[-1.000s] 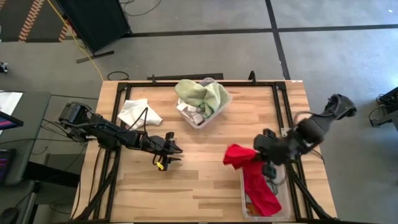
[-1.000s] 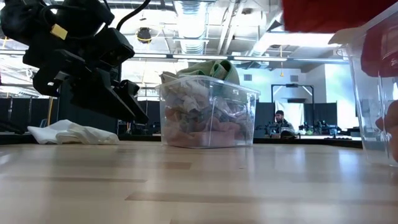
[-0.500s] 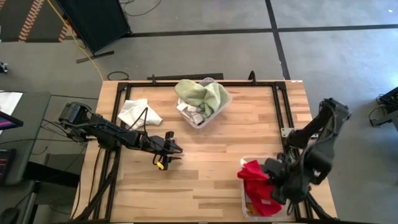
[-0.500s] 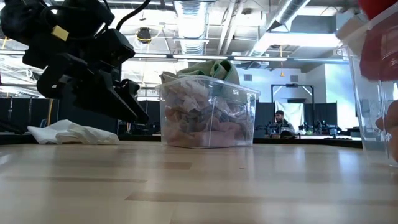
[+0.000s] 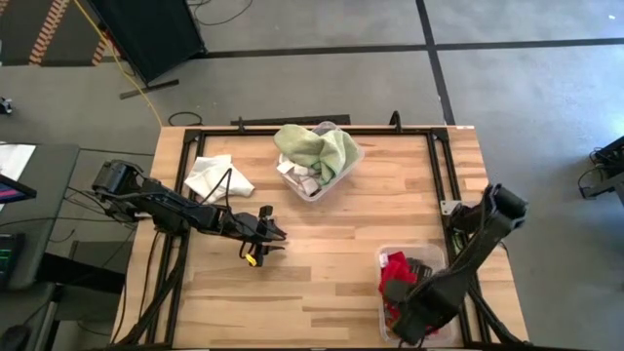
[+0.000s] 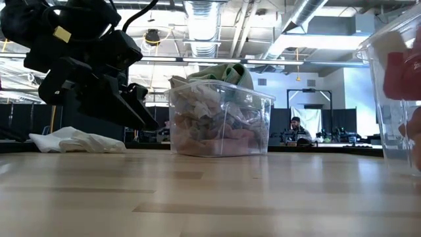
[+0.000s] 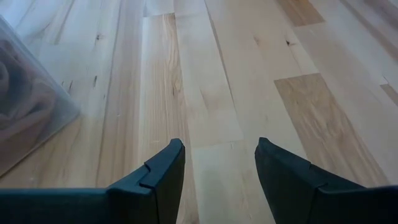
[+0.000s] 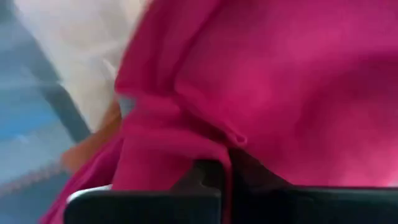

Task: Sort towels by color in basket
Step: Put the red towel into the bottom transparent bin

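Note:
My right gripper [image 5: 408, 279] is down in the clear bin [image 5: 437, 255] at the table's near right corner, shut on a red towel [image 5: 394, 272] that fills the right wrist view [image 8: 261, 81]. More red and orange cloth lies under it. My left gripper [image 5: 273, 234] hovers open above bare wood left of the table's middle [image 7: 217, 168]. A second clear bin [image 5: 317, 171] at the far middle holds several mixed towels, with a pale green towel [image 5: 314, 148] draped over its top. A white towel [image 5: 216, 175] lies flat on the table at far left. My right gripper pinches a fold of the red towel [image 8: 231, 140] between its two fingers [image 8: 149, 202], coming from above and pointing nearly straight down into the bin. The cloth bunches around the fingers and rests in the bin; how many layers it has cannot be told.
The low view shows the mixed-towel bin [image 6: 220, 125] mid-table, the white towel [image 6: 75, 139] behind my left arm, and the right bin's wall [image 6: 395, 105] at the picture's edge. Bare wood lies between the two bins. A person sits far off in the room.
My right gripper has swung toward the table's near edge and gone down into the right bin, carrying the red towel. The towel hung above the bin's far left corner a second ago and now lies bunched inside it.

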Robot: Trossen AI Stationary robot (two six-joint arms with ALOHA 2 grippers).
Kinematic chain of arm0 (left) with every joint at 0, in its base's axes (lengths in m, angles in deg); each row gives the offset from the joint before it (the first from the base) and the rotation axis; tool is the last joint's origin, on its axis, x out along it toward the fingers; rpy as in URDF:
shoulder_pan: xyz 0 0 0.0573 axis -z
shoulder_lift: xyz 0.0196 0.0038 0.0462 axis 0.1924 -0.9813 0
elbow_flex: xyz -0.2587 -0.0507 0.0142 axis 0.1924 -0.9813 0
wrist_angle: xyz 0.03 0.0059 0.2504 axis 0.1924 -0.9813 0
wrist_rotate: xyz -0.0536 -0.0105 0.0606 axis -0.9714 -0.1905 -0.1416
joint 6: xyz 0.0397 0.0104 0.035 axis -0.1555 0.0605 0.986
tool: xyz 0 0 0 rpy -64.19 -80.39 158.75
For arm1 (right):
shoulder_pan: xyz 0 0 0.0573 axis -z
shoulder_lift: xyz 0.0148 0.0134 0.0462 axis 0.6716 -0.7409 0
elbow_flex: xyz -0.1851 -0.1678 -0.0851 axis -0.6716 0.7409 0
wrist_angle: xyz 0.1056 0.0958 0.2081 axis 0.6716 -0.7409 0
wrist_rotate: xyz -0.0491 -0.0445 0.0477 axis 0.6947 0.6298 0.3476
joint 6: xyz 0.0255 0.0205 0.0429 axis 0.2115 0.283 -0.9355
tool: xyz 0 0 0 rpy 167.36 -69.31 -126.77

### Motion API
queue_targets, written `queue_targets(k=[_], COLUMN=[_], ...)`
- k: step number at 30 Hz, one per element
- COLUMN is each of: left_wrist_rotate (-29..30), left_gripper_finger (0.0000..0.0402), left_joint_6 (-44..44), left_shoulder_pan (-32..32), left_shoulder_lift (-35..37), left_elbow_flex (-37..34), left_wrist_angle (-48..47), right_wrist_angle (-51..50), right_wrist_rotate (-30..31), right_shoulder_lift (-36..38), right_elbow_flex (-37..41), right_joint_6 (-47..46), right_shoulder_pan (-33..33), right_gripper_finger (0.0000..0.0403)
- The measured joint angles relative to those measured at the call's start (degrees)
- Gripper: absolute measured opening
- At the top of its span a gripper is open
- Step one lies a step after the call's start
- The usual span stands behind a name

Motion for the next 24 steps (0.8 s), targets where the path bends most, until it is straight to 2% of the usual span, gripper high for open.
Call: queue_targets(k=[7,14,19,24], left_wrist_rotate=[0.00,0.00,-0.01,-0.02], left_gripper_finger=[0.0185,0.0185,0.0185,0.0185], left_joint_6=[0.18,0.18,-0.01,-0.02], left_shoulder_pan=[0.00,0.00,0.00,0.00], left_shoulder_lift=[0.01,0.15,0.15,0.17], left_elbow_flex=[0.00,0.05,0.17,0.20], left_wrist_angle=[-0.07,-1.14,-2.70,-3.14], right_wrist_angle=[1.84,0.24,-6.06,-7.42], right_wrist_rotate=[-5.41,-4.54,-2.27,-1.84], right_shoulder_lift=[-7.17,-4.88,-0.09,3.79], right_elbow_flex=[-0.37,-0.11,0.13,0.24], right_joint_6=[4.84,2.89,-2.66,-4.47], right_shoulder_pan=[1.07,1.13,0.98,0.97], right_gripper_finger=[0.0023,0.0034,0.0079,0.0152])
